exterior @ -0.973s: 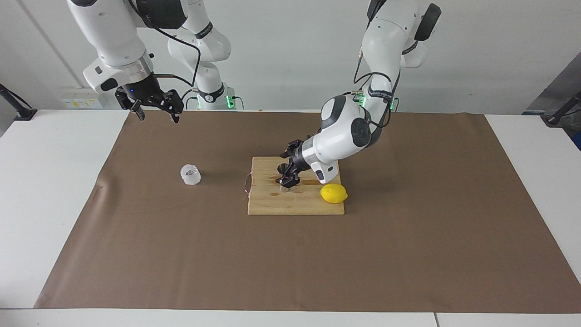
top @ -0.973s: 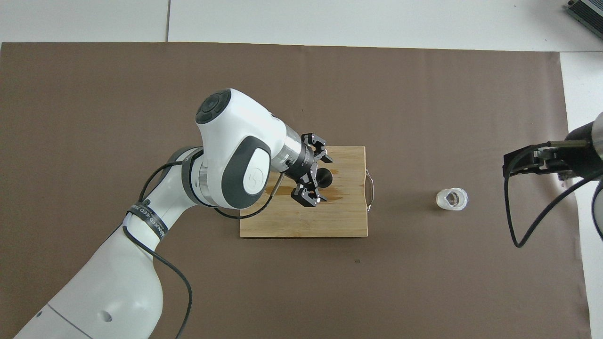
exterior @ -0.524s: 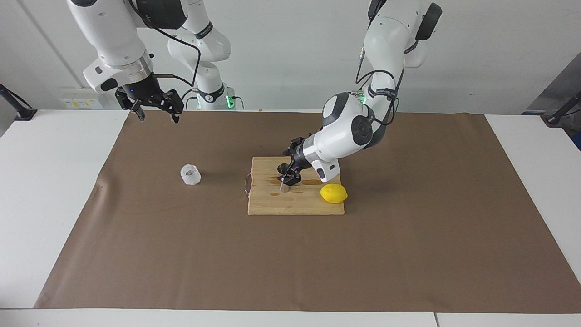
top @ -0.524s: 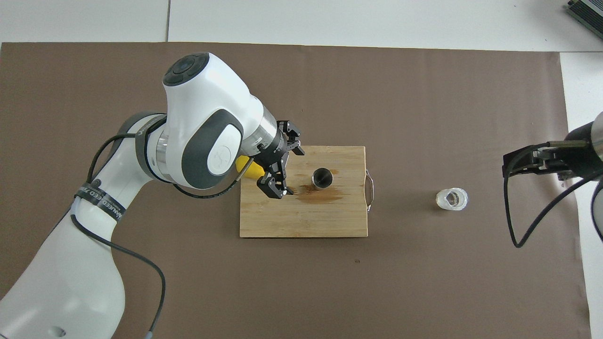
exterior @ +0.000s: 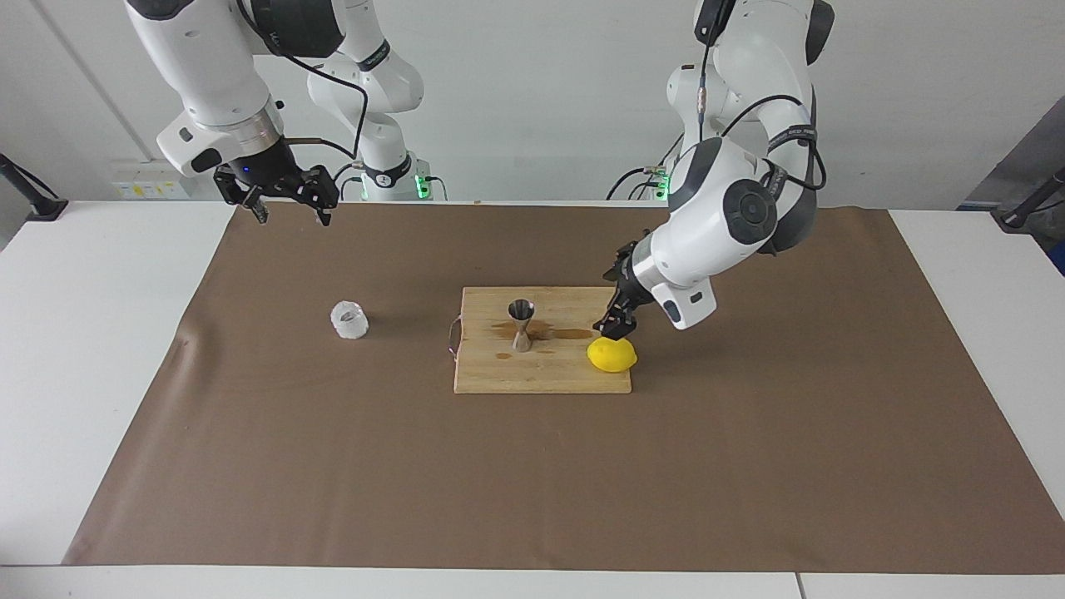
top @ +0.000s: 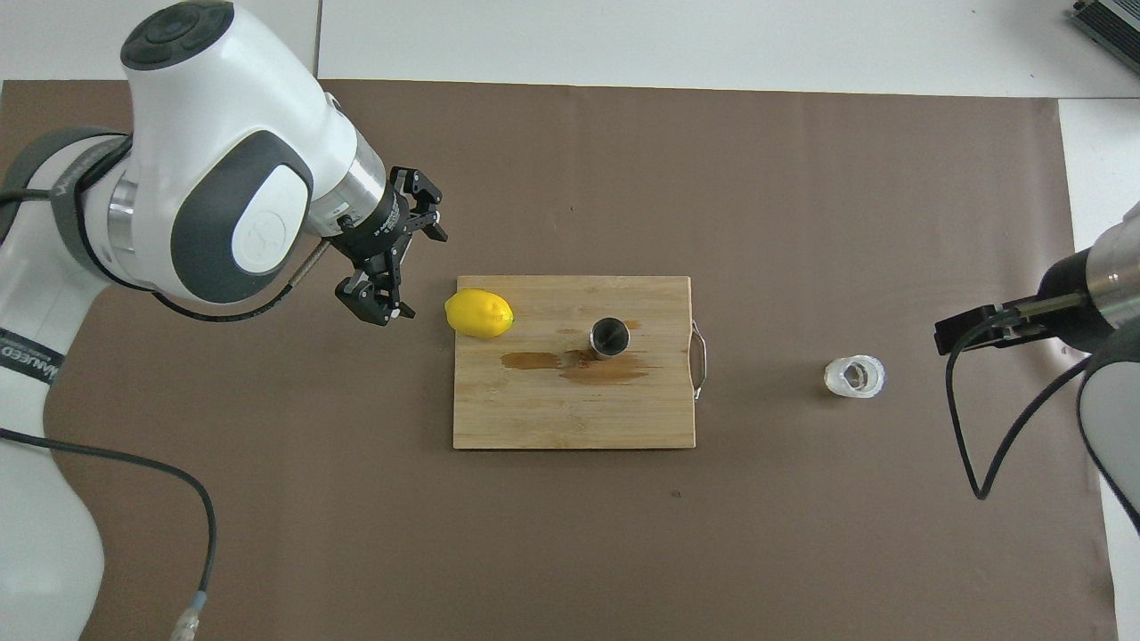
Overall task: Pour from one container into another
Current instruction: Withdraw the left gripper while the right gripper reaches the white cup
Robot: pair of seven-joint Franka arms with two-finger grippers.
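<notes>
The jigger (exterior: 521,324) is left unobstructed on the cutting board (exterior: 549,378); the lemon (exterior: 611,354) is clear of the open left gripper (exterior: 616,321).

- The jigger (exterior: 521,324) is bare steel, shiny and smooth.
- The glass cup (exterior: 349,319) is clear glass with a bumpy, faceted wall that looks whitish.
- The cutting board (exterior: 566,378) is pale wood, matt, with visible grain and darker wet-looking stains at its middle; its handle (top: 700,359) is thin metal wire.
- The lemon (exterior: 611,354) has a yellow, slightly glossy skin.
- The mat (exterior: 532,482) is brown, matt, paper-like.
- The tabletop (exterior: 91,333) is white and smooth.
</notes>
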